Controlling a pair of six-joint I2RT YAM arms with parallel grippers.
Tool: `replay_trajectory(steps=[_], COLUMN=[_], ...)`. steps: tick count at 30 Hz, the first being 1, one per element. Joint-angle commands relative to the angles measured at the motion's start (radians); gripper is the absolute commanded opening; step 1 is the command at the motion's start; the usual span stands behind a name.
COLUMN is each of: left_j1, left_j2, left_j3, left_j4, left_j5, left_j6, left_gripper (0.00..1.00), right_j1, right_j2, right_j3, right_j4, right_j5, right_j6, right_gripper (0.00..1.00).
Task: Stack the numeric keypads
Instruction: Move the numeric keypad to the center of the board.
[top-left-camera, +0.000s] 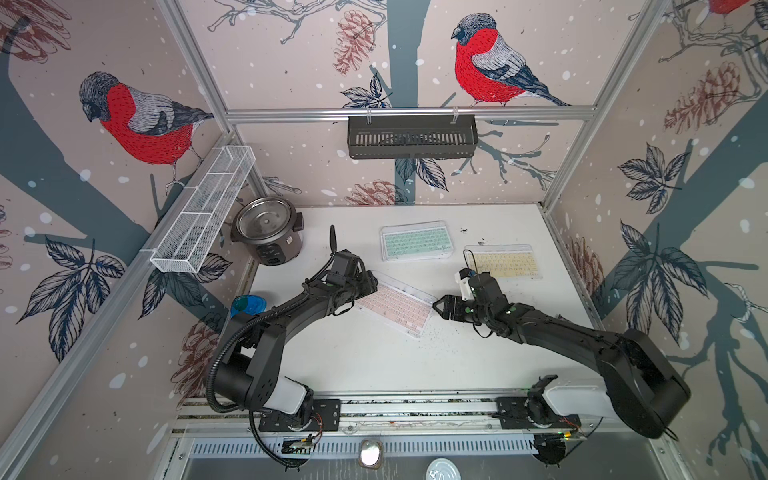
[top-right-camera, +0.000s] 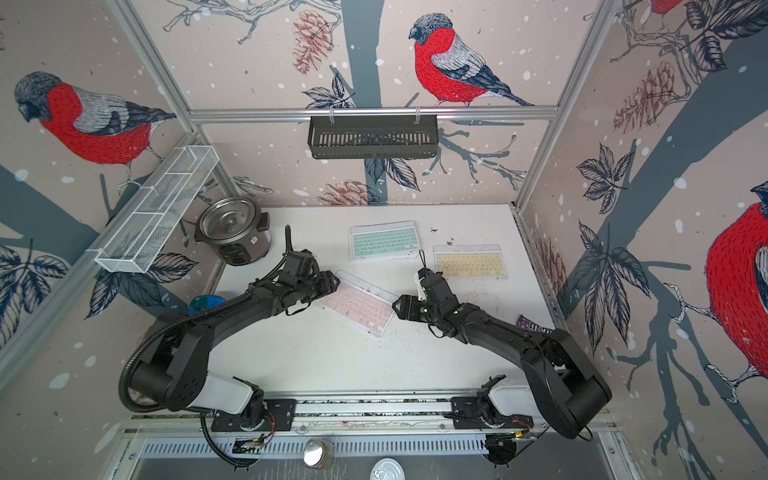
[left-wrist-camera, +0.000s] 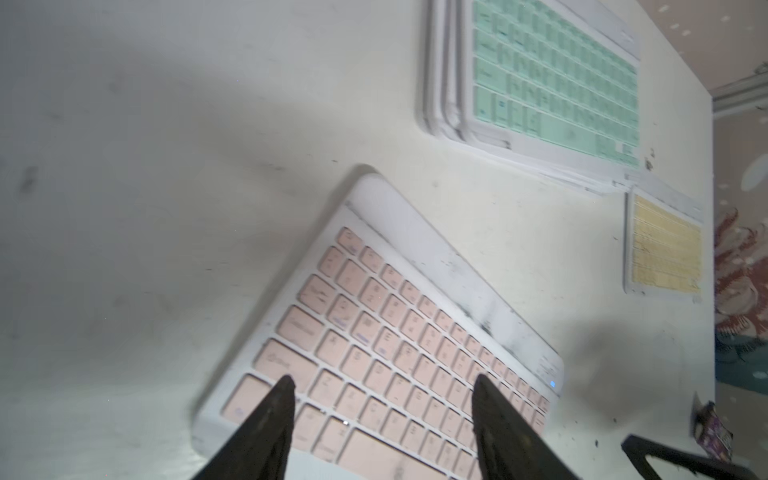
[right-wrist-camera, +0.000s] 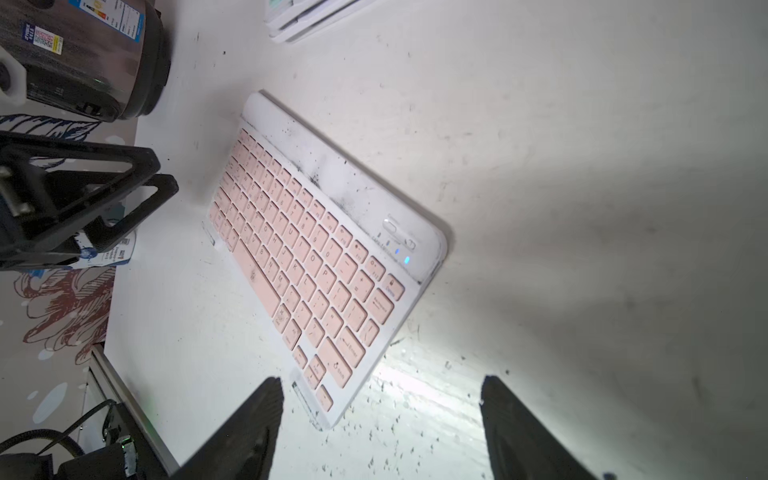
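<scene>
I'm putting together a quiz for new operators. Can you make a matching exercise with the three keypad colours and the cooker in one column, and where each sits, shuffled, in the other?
Things:
1 pink keypad
2 green keypad
3 yellow keypad
4 rice cooker

Places:
A back-left corner of the table
B topping a stack at the back
C askew near the middle
D flat toward the right edge

Pairs: 1-C, 2-B, 3-D, 4-A

We see the pink keypad (top-left-camera: 392, 305): pink keys, white frame with grey smudges; mint keypad (top-left-camera: 417, 241): green keys; yellow keypad (top-left-camera: 505, 262): pale yellow keys; desk (top-left-camera: 365, 357) white, dark specks; walls (top-left-camera: 291, 62) beige, red-breasted birds, pinecones, grey-blue branches; wire basket (top-left-camera: 203, 208) white; hanging rack (top-left-camera: 411, 137) black.
</scene>
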Motion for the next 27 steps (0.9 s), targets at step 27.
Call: replay_trajectory(steps=[27], left_j1=[-0.101], left_j2=[-0.061], left_j3=[-0.178], left_j4=[0.01], left_j5=[0.009], left_j6=[-0.011], left_gripper=[0.66], right_j1=[-0.052], right_j2=[0.154], right_j3=[-0.016], right_j4=[0.214], right_j5=[-0.097], right_j6=[0.102], right_gripper=[0.79])
